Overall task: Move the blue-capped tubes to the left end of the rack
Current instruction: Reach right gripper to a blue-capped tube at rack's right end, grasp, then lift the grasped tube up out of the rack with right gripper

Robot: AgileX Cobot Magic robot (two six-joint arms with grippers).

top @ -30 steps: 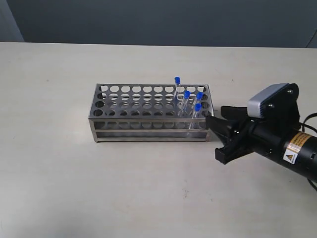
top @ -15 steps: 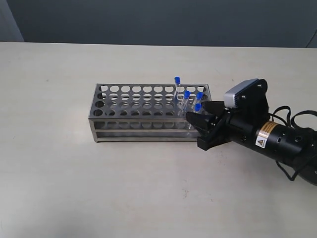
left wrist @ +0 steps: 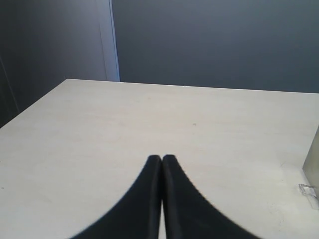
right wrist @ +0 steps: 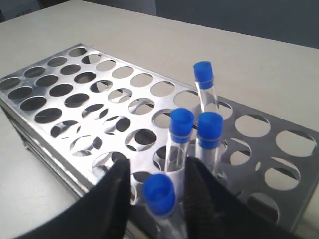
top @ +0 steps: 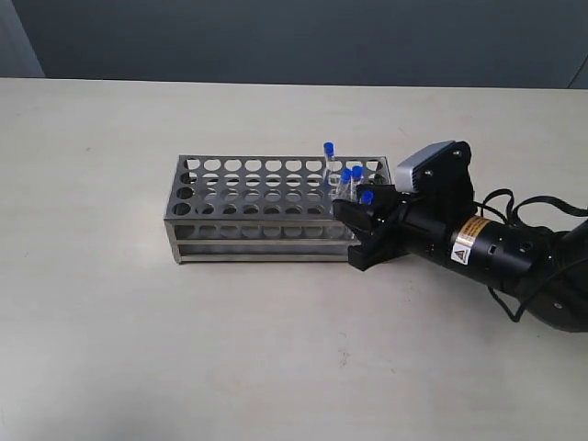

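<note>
Transfer not begun: four blue-capped tubes (right wrist: 182, 129) stand at the right end of the rack (top: 266, 246); right gripper (right wrist: 158, 168), released, straddles the nearest tube.

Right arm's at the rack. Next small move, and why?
Probably close the right fingers on the nearest blue-capped tube. Its cap sits in the gap between the open fingers, and the tube stands in a hole at the right end of the rack. After that, lift it straight up, since the other tubes stand close behind.
</note>
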